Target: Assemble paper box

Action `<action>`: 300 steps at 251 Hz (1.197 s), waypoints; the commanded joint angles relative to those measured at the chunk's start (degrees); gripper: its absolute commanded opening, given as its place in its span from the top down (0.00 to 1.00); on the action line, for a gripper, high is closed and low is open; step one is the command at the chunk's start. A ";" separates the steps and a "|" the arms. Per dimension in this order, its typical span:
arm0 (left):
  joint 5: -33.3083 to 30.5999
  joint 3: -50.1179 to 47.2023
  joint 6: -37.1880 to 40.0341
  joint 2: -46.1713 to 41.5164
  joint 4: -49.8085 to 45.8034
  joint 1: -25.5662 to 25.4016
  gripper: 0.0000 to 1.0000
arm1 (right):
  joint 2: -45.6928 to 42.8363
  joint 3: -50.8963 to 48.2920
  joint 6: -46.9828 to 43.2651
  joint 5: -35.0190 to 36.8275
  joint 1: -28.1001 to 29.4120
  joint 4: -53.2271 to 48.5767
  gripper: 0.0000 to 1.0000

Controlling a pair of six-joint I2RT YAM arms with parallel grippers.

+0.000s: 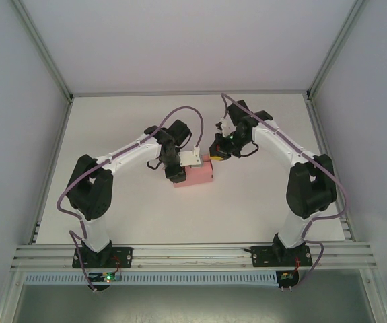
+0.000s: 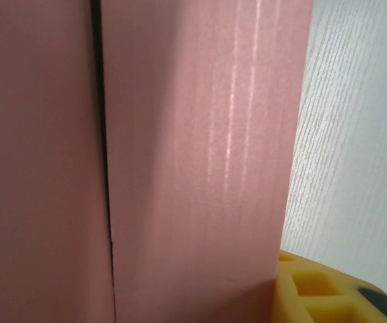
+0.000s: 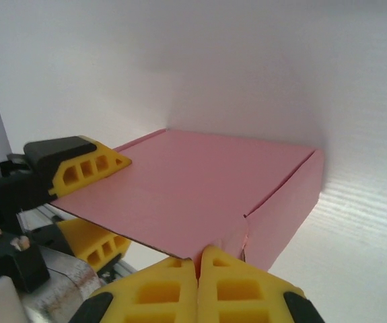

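the paper box [image 1: 194, 175] is seen as a small, not yet closed pink rectangular box held up on edge over the white table [image 1: 267, 202], about midway between the two arms. in the right wrist view the paper box [image 3: 200, 182] is shown upright on its edge, with a slit visible at its near corner. the left gripper [image 1: 178, 171] is placed at the box's left edge; its yellow fingers [image 3: 89, 167] are seen one above and one below the wide panel, clamped onto the card. the right gripper [image 3: 198, 254] is held with its fingertips pressed together and no gap between them, touching the box's near corner. in the left wrist view the pink card [image 2: 193, 168] is seen very close, crossed by a dark seam.
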 commanded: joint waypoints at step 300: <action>0.62 1.99 -6.97 2.51 4.54 -0.04 0.49 | -21.26 -33.84 -8.34 31.98 15.05 35.42 1.00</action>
